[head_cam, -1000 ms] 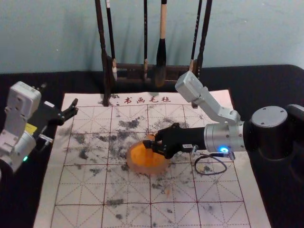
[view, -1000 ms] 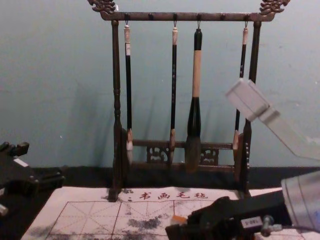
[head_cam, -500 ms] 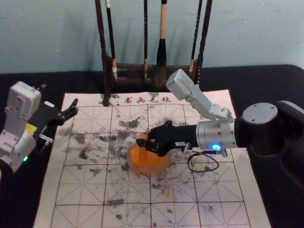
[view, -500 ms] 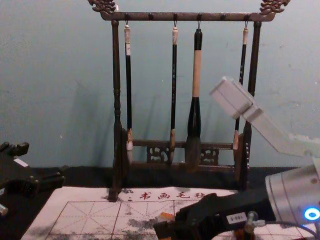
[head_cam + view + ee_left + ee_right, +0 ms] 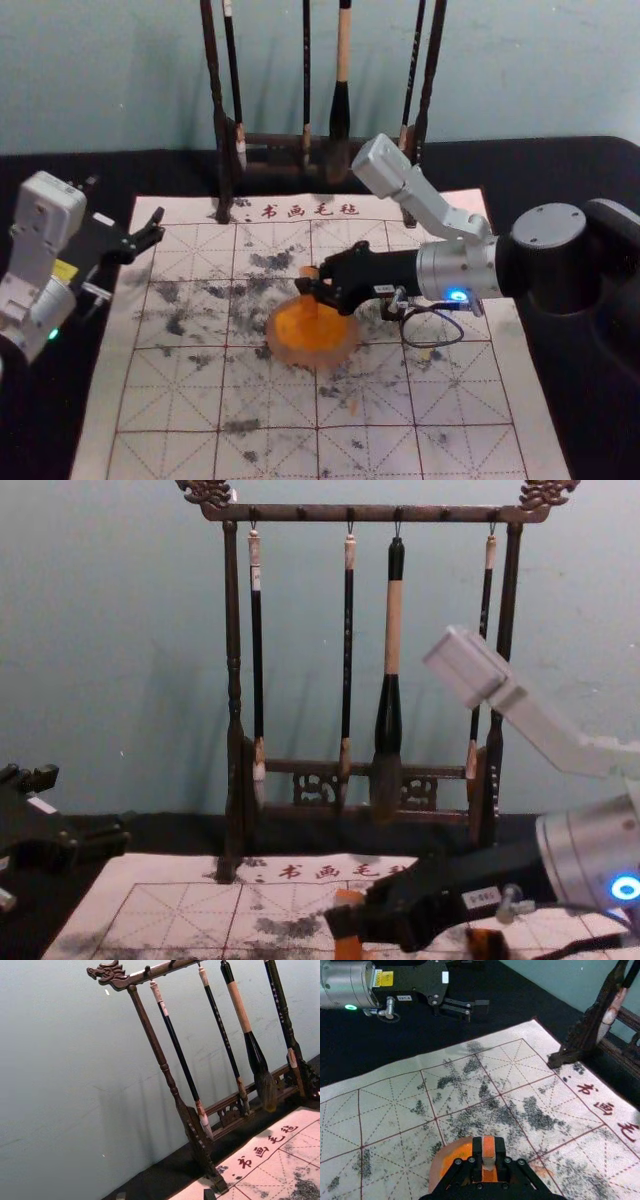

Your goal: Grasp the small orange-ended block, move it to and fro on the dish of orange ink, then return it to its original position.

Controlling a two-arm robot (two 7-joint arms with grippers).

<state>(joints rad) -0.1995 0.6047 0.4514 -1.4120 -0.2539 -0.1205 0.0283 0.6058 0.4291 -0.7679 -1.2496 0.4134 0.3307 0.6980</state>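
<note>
Over the far part of the dish of orange ink (image 5: 312, 358), I've got the small orange-ended block (image 5: 308, 272) upright, with my right gripper's (image 5: 309, 288) jaws clamped on it. I can't tell whether its lower end touches the ink. My left gripper (image 5: 155, 226) is parked well to the left of the dish, jaws apart. Beyond the dish, brushes (image 5: 340, 110) hang on a dark rack (image 5: 219, 125); the gridded mat (image 5: 170, 400) spreads around it.
</note>
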